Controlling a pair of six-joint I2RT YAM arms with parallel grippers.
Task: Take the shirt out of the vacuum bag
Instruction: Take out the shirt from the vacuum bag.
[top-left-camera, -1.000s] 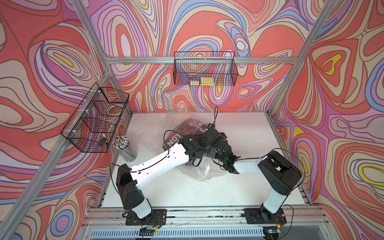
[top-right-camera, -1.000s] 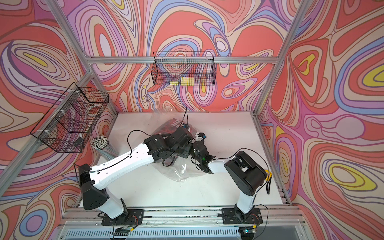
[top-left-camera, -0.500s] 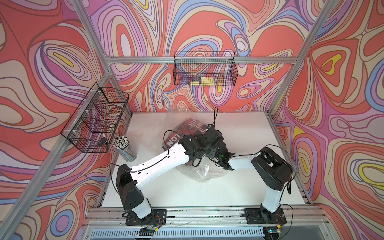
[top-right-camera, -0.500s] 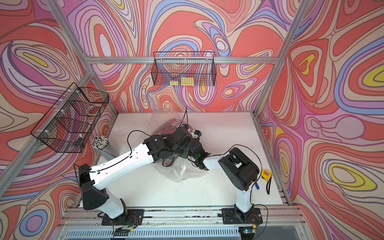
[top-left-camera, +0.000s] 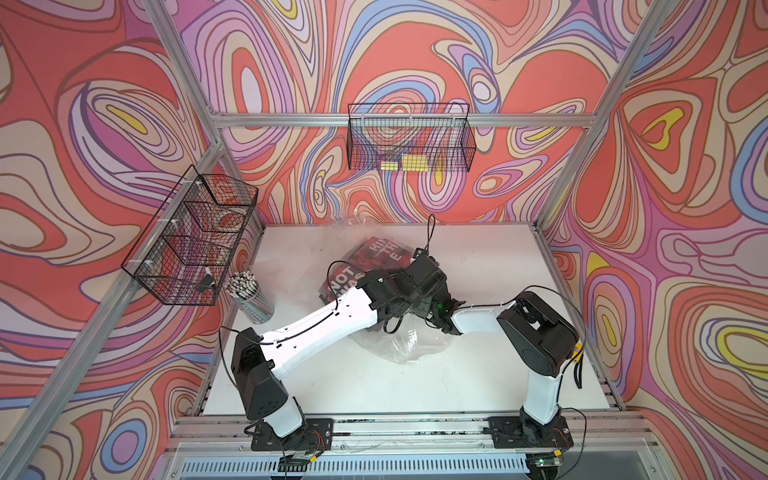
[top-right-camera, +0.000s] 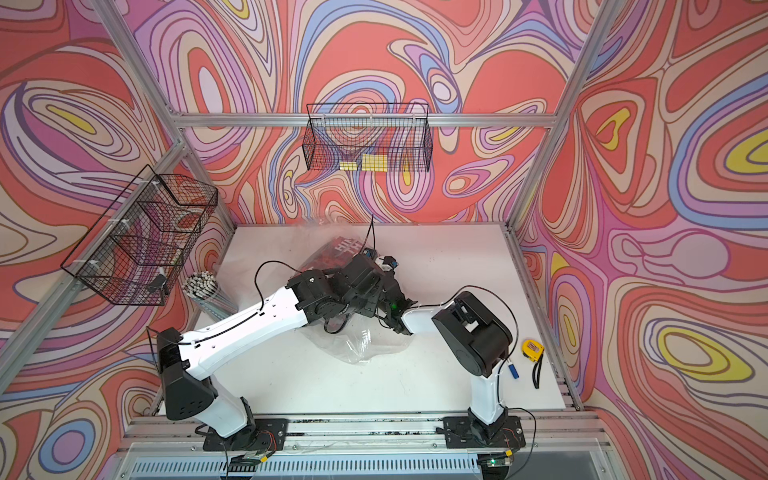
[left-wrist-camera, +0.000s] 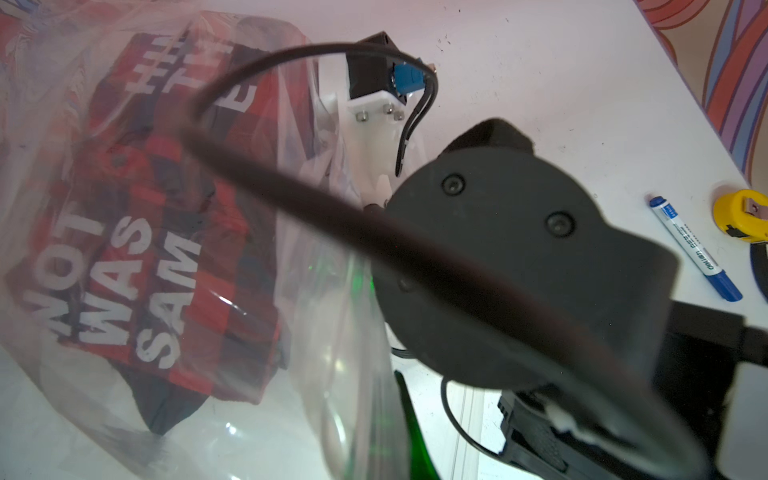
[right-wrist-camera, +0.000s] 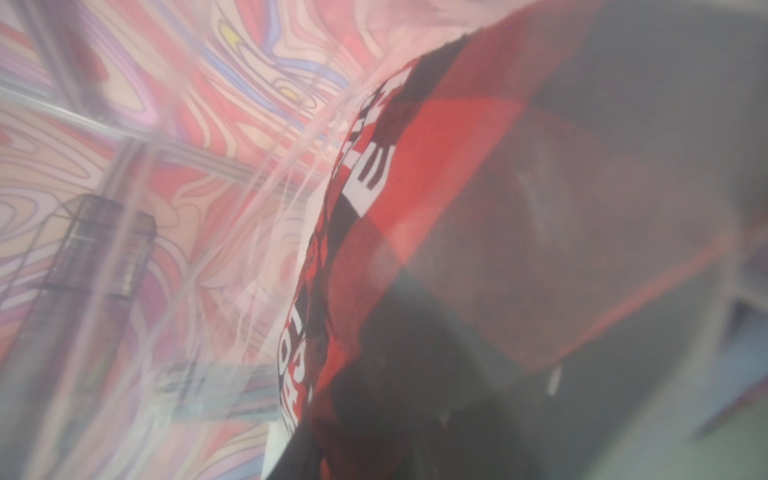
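Note:
The shirt (top-left-camera: 374, 259), red and black plaid with white letters, lies inside the clear crinkly vacuum bag (top-left-camera: 407, 345) mid-table in both top views. From the left wrist camera the shirt (left-wrist-camera: 158, 208) shows through the bag film (left-wrist-camera: 332, 332), which rises in a taut fold toward my left gripper. That gripper's jaws are out of view and shut on the bag. My right arm's wrist (top-left-camera: 446, 309) reaches under the left wrist (top-left-camera: 415, 282) into the bag's mouth. The right wrist camera is pressed close to the shirt (right-wrist-camera: 415, 166). Its jaws are lost in dark blur.
A cup of white sticks (top-left-camera: 249, 295) stands at the table's left edge under a wire basket (top-left-camera: 191, 237). Another wire basket (top-left-camera: 409, 139) hangs on the back wall. A yellow tape measure (top-right-camera: 532, 350) and a blue marker (top-right-camera: 514, 370) lie near the right edge.
My right arm has pushed leftward, its wrist going deeper under the left wrist into the bag. The left arm has held still with the bag.

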